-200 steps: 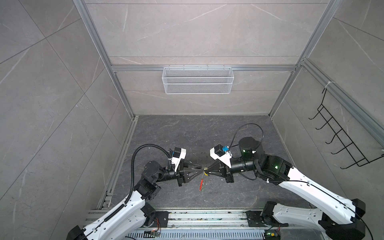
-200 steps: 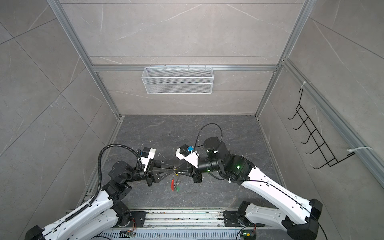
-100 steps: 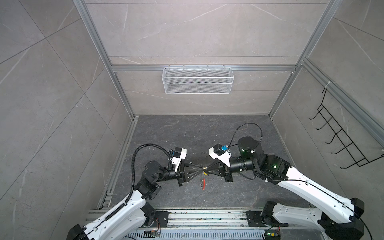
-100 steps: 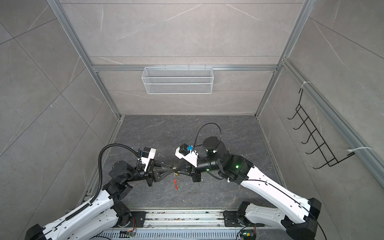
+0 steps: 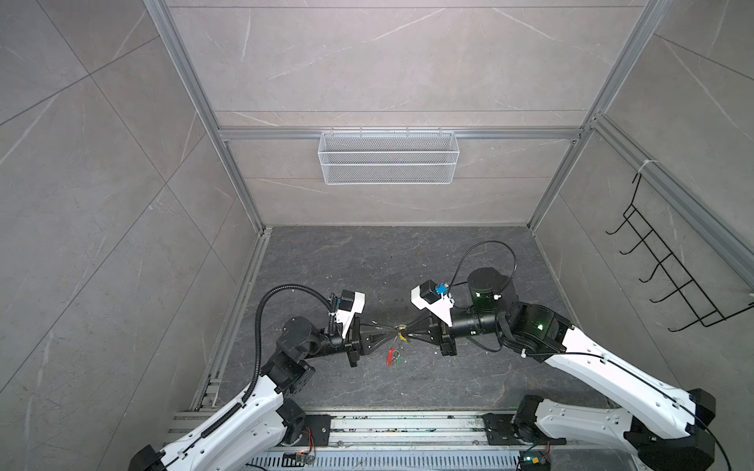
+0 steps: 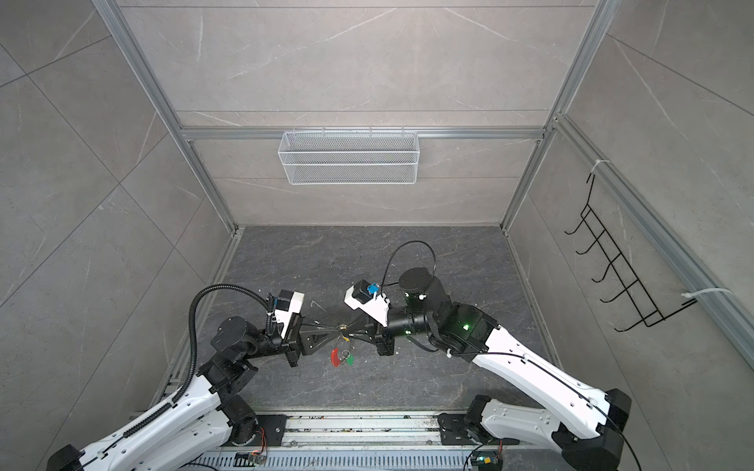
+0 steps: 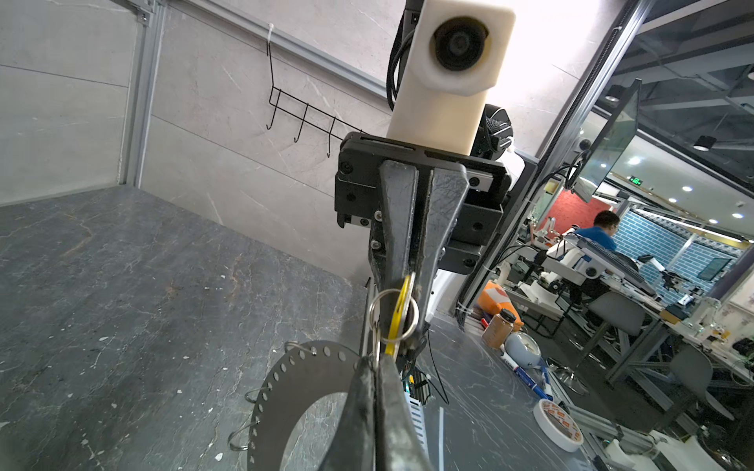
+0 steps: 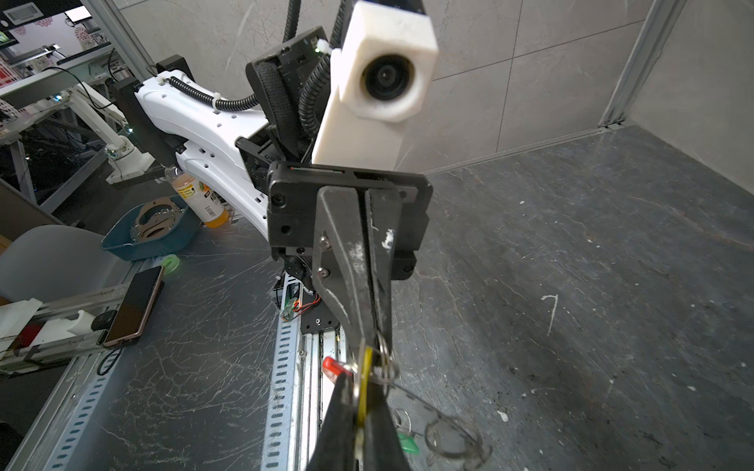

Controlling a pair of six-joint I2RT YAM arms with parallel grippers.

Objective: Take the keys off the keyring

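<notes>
Left gripper (image 7: 374,362): pressed closed at the small split ring (image 7: 372,308); whether I'm pinching ring or band, cannot tell. Right gripper (image 7: 409,285): clamped on the yellow key (image 7: 395,326). Keyring (image 7: 285,379) sits below both tips, lower centre in both top views, with the green key (image 6: 350,359) beside its red segment (image 6: 335,358).

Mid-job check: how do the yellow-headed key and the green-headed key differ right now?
Grip: the small yellow-headed metal key is pinched in the shut right hand; the small green-headed metal key has no hand on it.
Place: the yellow-headed key sits up between the right hand and the left hand; the green-headed key is lower, beside the red curved plastic piece.
Shared: both are small, with coloured plastic heads.
</notes>
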